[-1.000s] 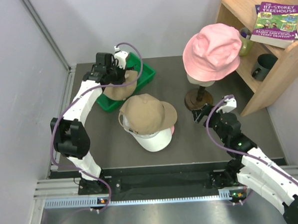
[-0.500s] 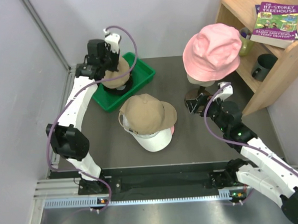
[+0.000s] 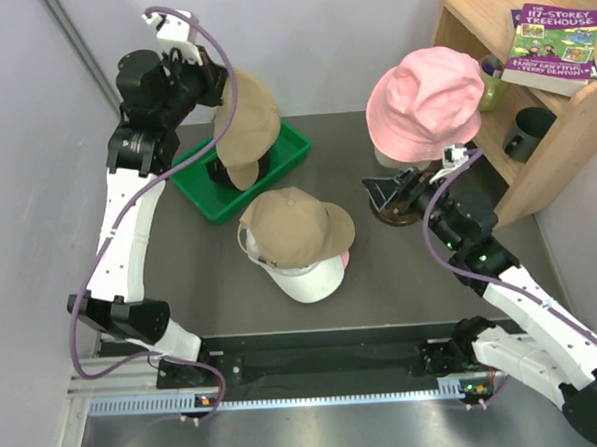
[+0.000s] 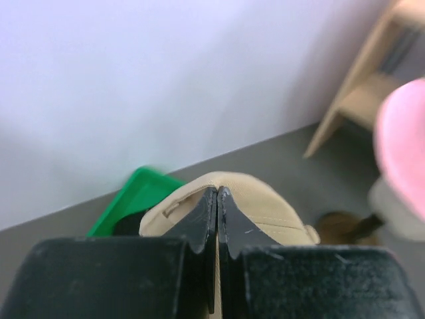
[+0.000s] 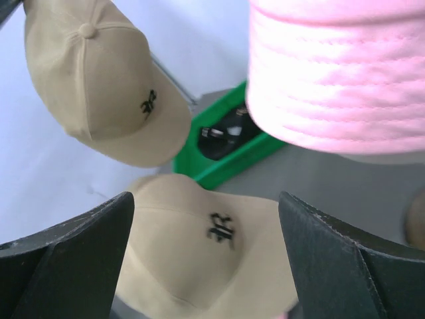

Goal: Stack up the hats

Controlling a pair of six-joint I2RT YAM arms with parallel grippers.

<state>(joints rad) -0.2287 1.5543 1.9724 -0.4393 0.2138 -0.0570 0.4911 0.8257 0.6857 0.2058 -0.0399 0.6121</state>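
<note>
My left gripper (image 3: 216, 88) is shut on the back rim of a tan cap (image 3: 245, 126) and holds it hanging above the green tray (image 3: 290, 154). In the left wrist view the gripper (image 4: 218, 193) pinches that tan cap (image 4: 272, 209). A second tan cap (image 3: 297, 224) tops a pile on the table, over a white cap (image 3: 316, 278) with a pink edge (image 3: 346, 257) showing. A pink hat (image 3: 424, 102) sits on the mannequin head. My right gripper (image 3: 380, 191) is open and empty, pointing left at the pile; its view (image 5: 206, 199) shows the pile's tan cap (image 5: 199, 266) and the held one (image 5: 99, 73).
A black cap (image 3: 219, 174) lies in the green tray. The mannequin's wooden stand base (image 3: 403, 210) is right beside my right gripper. A wooden shelf (image 3: 563, 119) with a book (image 3: 552, 45) and cups stands at the back right. Walls close the left and the back.
My left arm has lifted the tan cap up out of the green tray, uncovering the black cap. My right gripper has risen and swung left beside the stand base.
</note>
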